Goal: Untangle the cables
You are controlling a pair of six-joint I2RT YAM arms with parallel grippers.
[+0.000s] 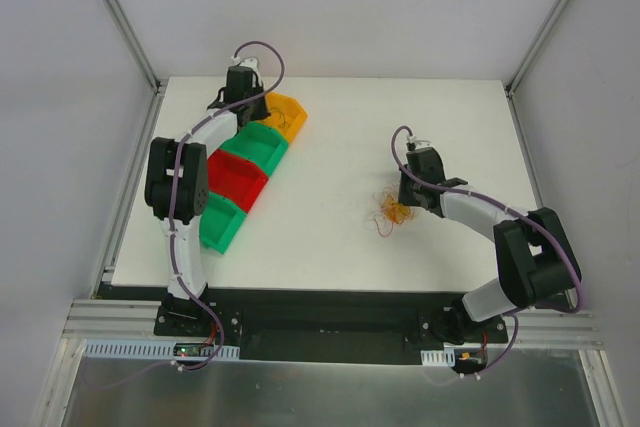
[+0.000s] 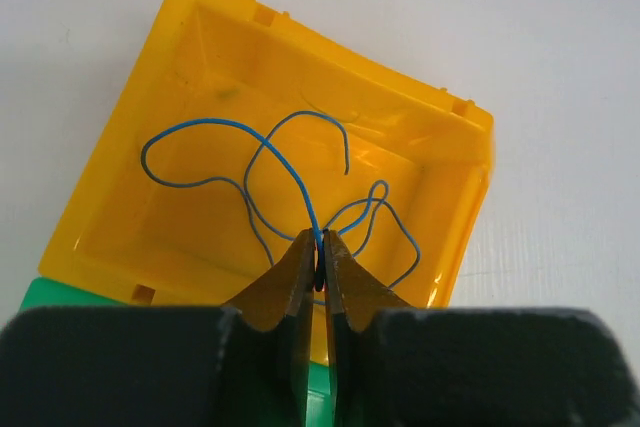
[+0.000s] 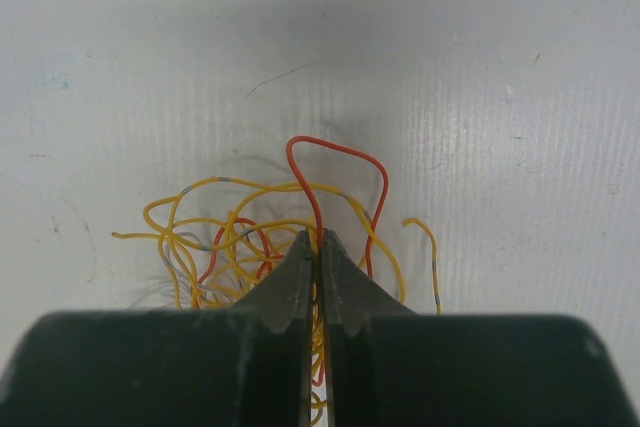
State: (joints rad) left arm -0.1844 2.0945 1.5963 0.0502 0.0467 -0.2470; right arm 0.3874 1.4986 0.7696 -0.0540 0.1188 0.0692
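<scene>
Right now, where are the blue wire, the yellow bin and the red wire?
blue wire [image 2: 205, 122]: left wrist view, top of its left loop.
yellow bin [image 2: 300, 67]: left wrist view, inner back wall.
red wire [image 3: 335, 145]: right wrist view, top of its arch.

Top cam is fixed high, above & behind the rig, looking steeply down on the whole white table [image 1: 330, 247]. The left arm [image 1: 180, 187] & right arm [image 1: 520, 247] are both in frame, bases at the bottom, everything small. Left wrist cam sits right behind the left gripper [image 2: 320, 242], looking along its fingers, v. close, into the yellow bin [image 2: 110, 197] w/ a blue wire [image 2: 215, 122]; top view has that yellow bin [image 1: 290, 119] at upper left. Right wrist cam sits the same way behind the right gripper [image 3: 318, 239], close on the cables [image 3: 260, 237] on the table; top view has those cables [image 1: 388, 212] right of centre.
</scene>
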